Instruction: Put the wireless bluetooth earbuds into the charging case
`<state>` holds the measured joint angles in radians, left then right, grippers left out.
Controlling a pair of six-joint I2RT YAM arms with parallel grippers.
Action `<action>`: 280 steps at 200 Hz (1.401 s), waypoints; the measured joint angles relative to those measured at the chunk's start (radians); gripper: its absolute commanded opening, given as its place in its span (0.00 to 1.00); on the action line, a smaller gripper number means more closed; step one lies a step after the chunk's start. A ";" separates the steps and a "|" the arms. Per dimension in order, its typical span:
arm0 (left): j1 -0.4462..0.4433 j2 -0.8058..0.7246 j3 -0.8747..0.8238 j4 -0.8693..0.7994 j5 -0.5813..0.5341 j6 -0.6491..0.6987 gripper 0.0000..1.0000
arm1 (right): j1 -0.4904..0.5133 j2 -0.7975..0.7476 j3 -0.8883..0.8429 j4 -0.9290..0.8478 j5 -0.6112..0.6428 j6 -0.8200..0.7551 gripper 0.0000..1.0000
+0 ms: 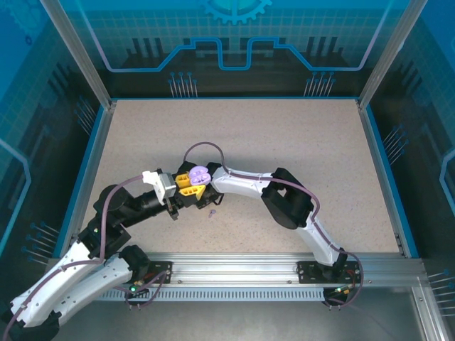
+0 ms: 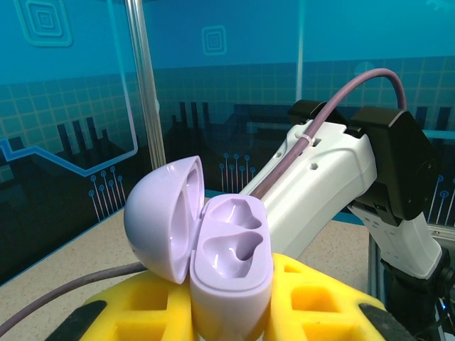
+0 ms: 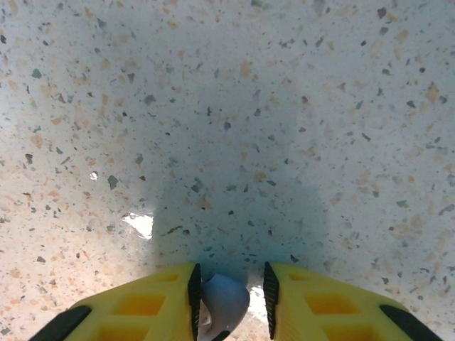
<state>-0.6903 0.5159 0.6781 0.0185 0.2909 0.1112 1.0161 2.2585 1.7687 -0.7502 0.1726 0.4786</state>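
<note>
Gripping the open lilac case (image 2: 231,249) from both sides, my left claw (image 2: 231,305) is clenched on it, the lid (image 2: 162,213) swung left and two hollows facing me. My right claw (image 3: 231,280) is part open around one lilac earbud (image 3: 226,302) on the speckled beige table (image 3: 227,106), a shadow beneath it. A second earbud (image 1: 212,212) lies on the table close by, on the near side of both claws. Around the tabletop run a blue rim (image 1: 234,98), metal posts (image 1: 75,50) and blue see-through walls (image 1: 234,35) printed with circuit lines.
</note>
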 measured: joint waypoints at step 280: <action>0.000 0.002 0.000 -0.014 -0.018 0.000 0.08 | -0.003 -0.107 -0.155 0.038 -0.054 -0.083 0.42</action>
<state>-0.6903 0.5179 0.6781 0.0044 0.2726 0.1116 1.0126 2.1517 1.6138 -0.7124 0.1188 0.3954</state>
